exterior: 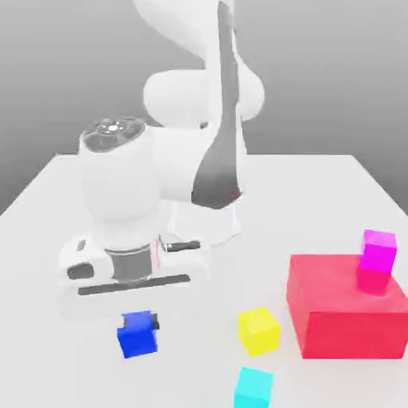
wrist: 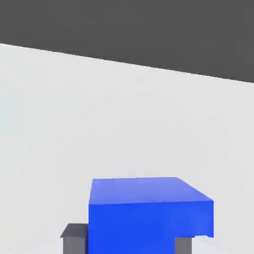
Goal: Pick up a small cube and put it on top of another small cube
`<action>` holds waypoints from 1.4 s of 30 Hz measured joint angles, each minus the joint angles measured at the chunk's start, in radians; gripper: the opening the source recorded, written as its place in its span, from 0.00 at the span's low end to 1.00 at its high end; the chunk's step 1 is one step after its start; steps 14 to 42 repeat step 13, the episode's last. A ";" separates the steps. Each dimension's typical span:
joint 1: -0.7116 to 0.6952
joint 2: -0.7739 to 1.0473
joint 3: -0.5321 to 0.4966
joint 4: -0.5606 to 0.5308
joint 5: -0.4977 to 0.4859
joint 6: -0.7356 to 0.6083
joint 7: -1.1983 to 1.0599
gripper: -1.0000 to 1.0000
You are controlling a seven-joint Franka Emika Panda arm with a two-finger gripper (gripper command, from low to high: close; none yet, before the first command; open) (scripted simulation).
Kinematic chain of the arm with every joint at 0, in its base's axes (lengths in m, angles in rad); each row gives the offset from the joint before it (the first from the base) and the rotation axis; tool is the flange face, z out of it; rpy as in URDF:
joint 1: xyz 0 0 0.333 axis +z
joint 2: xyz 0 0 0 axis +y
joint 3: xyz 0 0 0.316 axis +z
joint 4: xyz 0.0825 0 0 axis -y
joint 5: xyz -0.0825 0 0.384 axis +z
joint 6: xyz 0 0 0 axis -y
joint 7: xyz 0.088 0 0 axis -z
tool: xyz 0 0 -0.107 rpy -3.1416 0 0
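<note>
My gripper (exterior: pixel 139 323) has its fingers pressed against opposite sides of the blue cube (exterior: pixel 137 335), closed on it; in the hand view I see the cube (wrist: pixel 149 208) wedged between the two dark fingertips (wrist: pixel 74 239), one on each side. In the exterior view the cube sits low over the white table (exterior: pixel 48 207), directly beneath the hand, at about 7 o'clock from the middle of the scene; I cannot tell whether it rests on the table or hangs just off it. At 3 o'clock from the blue cube is a yellow cube (exterior: pixel 259 330), well apart from it, and at about 4 o'clock is a cyan cube (exterior: pixel 253 389). Further along at 3 o'clock stands a big red block (exterior: pixel 344 311) with a magenta cube (exterior: pixel 378 251) on its top. Nothing lies between the blue cube and the yellow one.
</note>
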 joint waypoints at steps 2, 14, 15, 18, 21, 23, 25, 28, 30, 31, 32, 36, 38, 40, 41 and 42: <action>0.091 -0.075 0.040 -0.072 -0.043 0.006 -0.013 0.00; 0.156 0.042 0.085 -0.157 -0.043 0.223 -0.069 1.00; 0.156 0.042 0.085 -0.157 -0.043 0.223 -0.069 1.00; 0.156 0.042 0.085 -0.157 -0.043 0.223 -0.069 1.00; 0.156 0.042 0.085 -0.157 -0.043 0.223 -0.069 1.00; 0.156 0.042 0.085 -0.157 -0.043 0.223 -0.069 1.00; 0.156 0.042 0.085 -0.157 -0.043 0.223 -0.069 1.00; 0.156 0.042 0.085 -0.157 -0.043 0.223 -0.069 1.00; 0.156 0.042 0.085 -0.157 -0.043 0.223 -0.069 1.00; 0.156 0.042 0.085 -0.157 -0.043 0.223 -0.069 1.00; 0.156 0.042 0.085 -0.157 -0.043 0.223 -0.069 1.00; 0.156 0.042 0.085 -0.157 -0.043 0.223 -0.069 1.00; 0.156 0.042 0.085 -0.157 -0.043 0.223 -0.069 1.00; 0.156 0.042 0.085 -0.157 -0.043 0.223 -0.069 1.00; 0.156 0.042 0.085 -0.157 -0.043 0.223 -0.069 1.00; 0.156 0.042 0.085 -0.157 -0.043 0.223 -0.069 1.00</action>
